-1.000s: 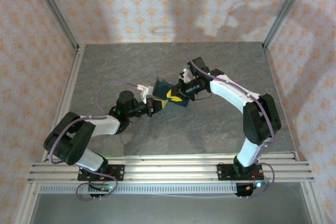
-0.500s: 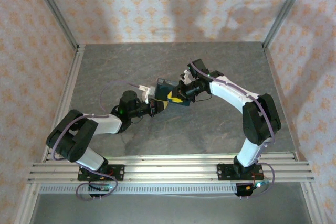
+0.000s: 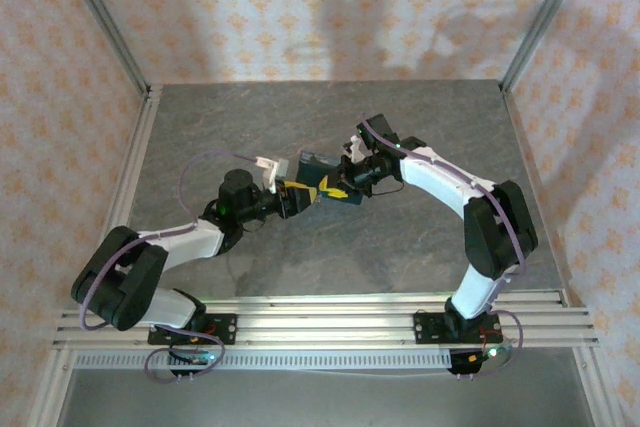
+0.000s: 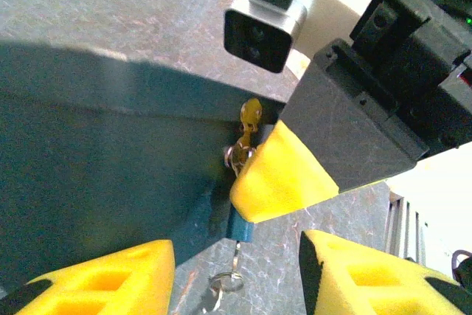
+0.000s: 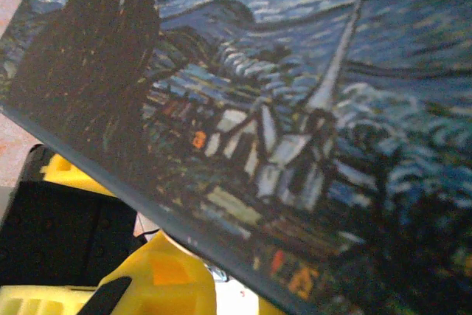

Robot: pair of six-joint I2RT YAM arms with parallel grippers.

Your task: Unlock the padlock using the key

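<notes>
A dark-blue box printed with a starry-night painting (image 5: 295, 94) is held above the table between the two arms. My right gripper (image 3: 346, 181) is shut on its right end, with one yellow finger (image 5: 158, 278) under its edge. In the left wrist view, the box's dark side (image 4: 110, 153) is on the left. The small teal padlock hangs at its brass latch, and the metal key sticks out below, its round head at the bottom. My left gripper (image 4: 236, 247) stands open around the key, its yellow fingers (image 4: 110, 278) apart and not touching it.
The grey table (image 3: 300, 117) is walled by patterned panels on three sides, with aluminium rails (image 3: 320, 312) along the near edge. The right arm's wrist camera (image 4: 264, 27) hangs close above the box.
My left gripper has opened and let go of the key, which stays in the padlock. The left arm's elbow has swung left. The right gripper still holds the box.
</notes>
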